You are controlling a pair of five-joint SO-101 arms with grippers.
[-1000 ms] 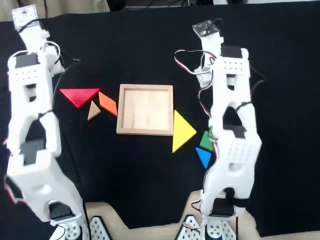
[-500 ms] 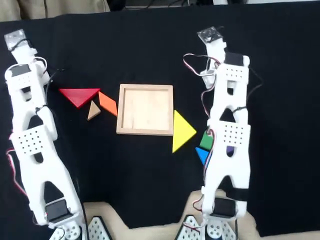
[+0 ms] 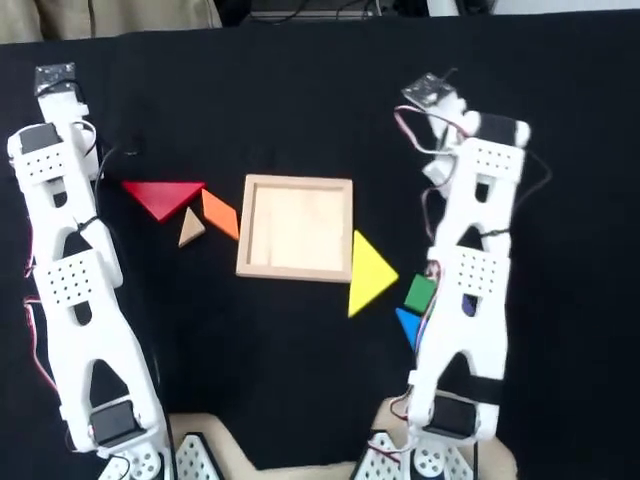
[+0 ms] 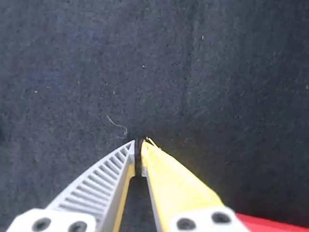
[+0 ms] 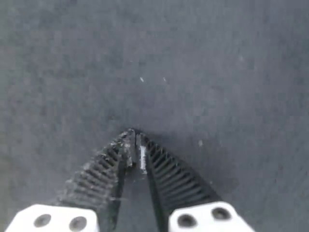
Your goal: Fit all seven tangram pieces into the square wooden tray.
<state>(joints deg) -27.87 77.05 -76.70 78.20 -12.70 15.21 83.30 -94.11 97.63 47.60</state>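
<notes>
Observed left gripper and right gripper with fingers pressed together, holding nothing, above black cloth. Found wooden tray mid-cloth. Noted red triangle, orange piece and tan triangle beside tray on left gripper's side. Noted yellow triangle just beside its other edge, green square and blue triangle beyond.

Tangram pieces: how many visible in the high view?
6 clear: red triangle, tan triangle, orange parallelogram left of the tray; yellow triangle, green square, blue triangle right of it. A purple sliver behind an arm may be a seventh.
</notes>
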